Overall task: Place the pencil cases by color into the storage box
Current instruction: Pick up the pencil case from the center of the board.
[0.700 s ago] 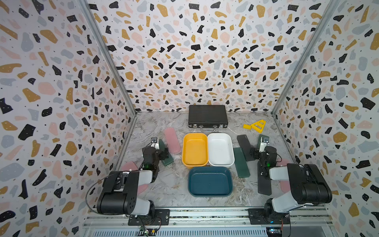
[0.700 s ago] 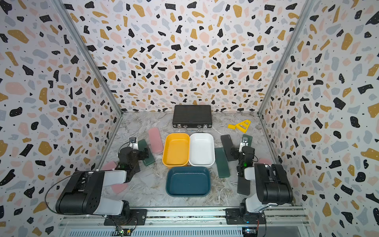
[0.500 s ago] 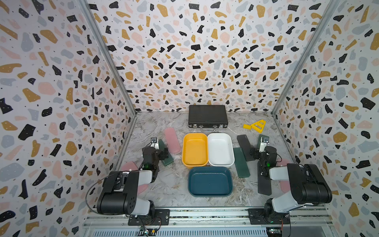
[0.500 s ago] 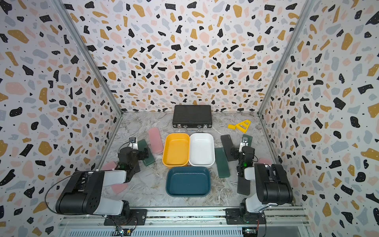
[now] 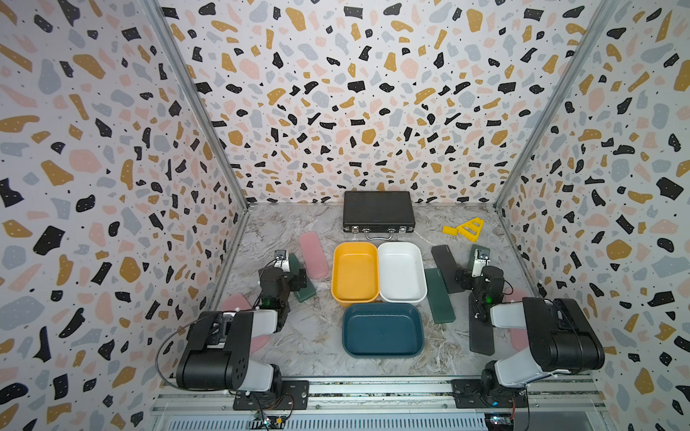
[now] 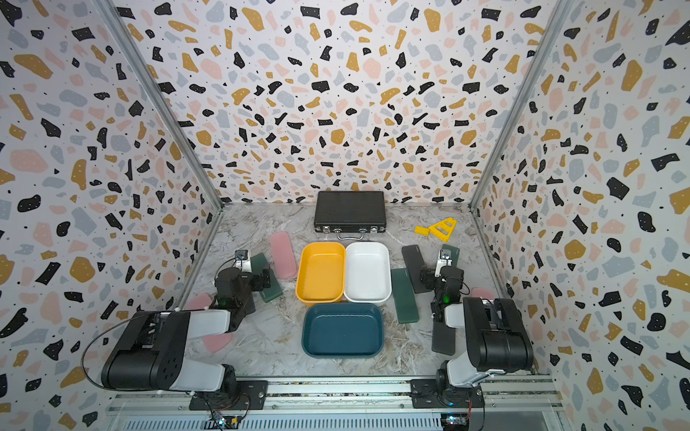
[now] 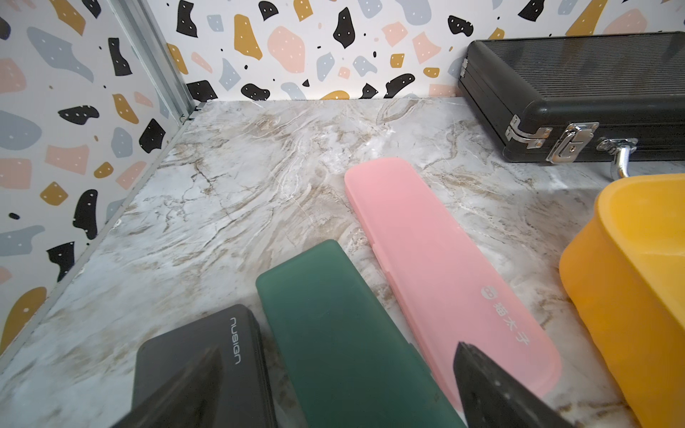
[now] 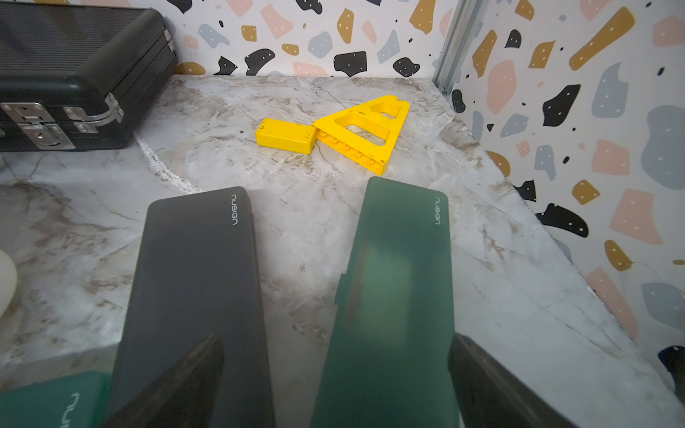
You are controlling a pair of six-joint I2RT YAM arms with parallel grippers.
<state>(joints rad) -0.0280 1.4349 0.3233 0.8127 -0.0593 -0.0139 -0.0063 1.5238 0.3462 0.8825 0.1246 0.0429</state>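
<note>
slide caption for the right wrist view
Open right gripper over a flat black pencil case and a dark green one, yellow plastic pieces beyond.

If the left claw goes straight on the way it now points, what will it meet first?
Most likely the dark green pencil case: in the left wrist view it shows directly between the open fingers of the left claw. Depth is unclear, so this is a judgement.
</note>
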